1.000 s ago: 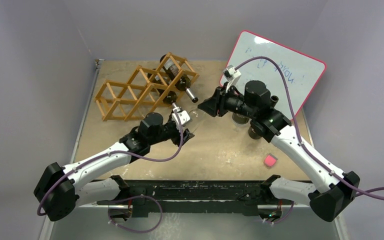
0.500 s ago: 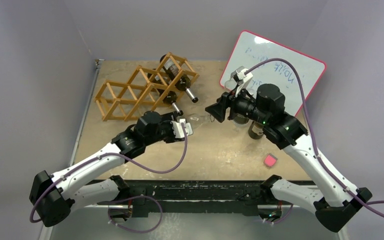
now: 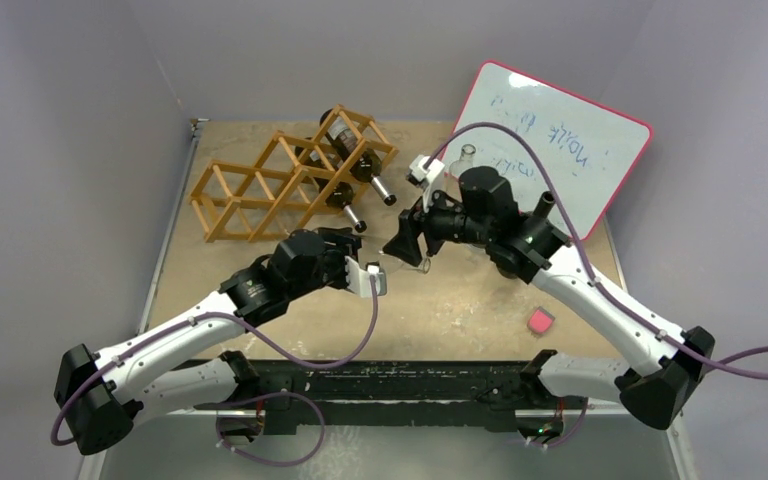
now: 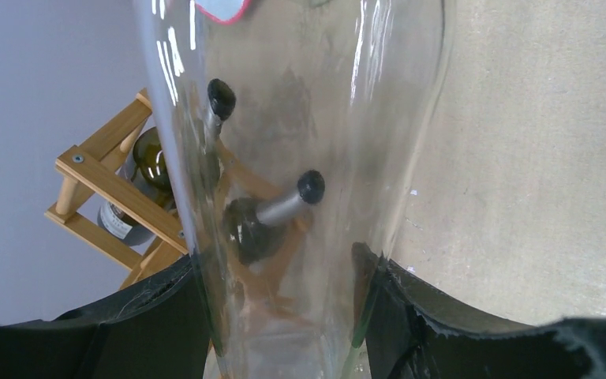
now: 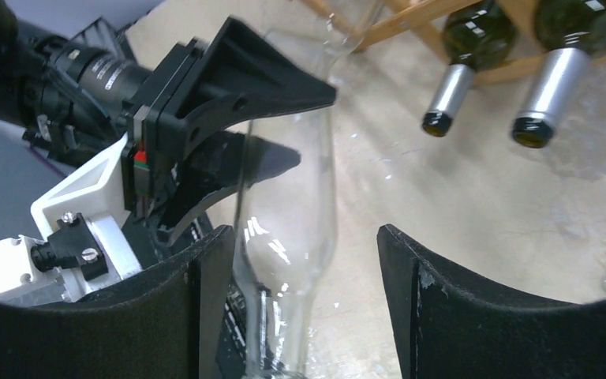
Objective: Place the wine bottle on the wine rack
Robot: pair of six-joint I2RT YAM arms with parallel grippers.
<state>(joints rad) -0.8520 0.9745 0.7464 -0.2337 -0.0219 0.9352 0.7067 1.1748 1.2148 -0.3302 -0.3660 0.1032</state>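
A clear glass wine bottle (image 4: 300,158) is clamped between my left gripper's (image 4: 284,308) two fingers, which press on both its sides. In the top view the bottle (image 3: 400,262) reaches from the left gripper (image 3: 352,255) toward the right gripper (image 3: 407,245). My right gripper (image 5: 304,292) is open, with the bottle's neck (image 5: 292,205) between its fingers, close to the left finger and apart from the right one. The wine rack (image 3: 260,190), a light wooden lattice, stands at the back left and holds two dark bottles (image 3: 355,155).
A whiteboard with a pink rim (image 3: 550,140) leans at the back right. A small pink cube (image 3: 538,321) lies near the right front. A dark bottle and a glass vessel (image 3: 465,155) stand behind the right arm. The racked bottles' necks (image 5: 450,91) jut toward the table's middle.
The right gripper's jaws have opened. The right arm drew back to the right, then came left again around the bottle's neck. The left arm shifted slightly to the left, still holding the bottle.
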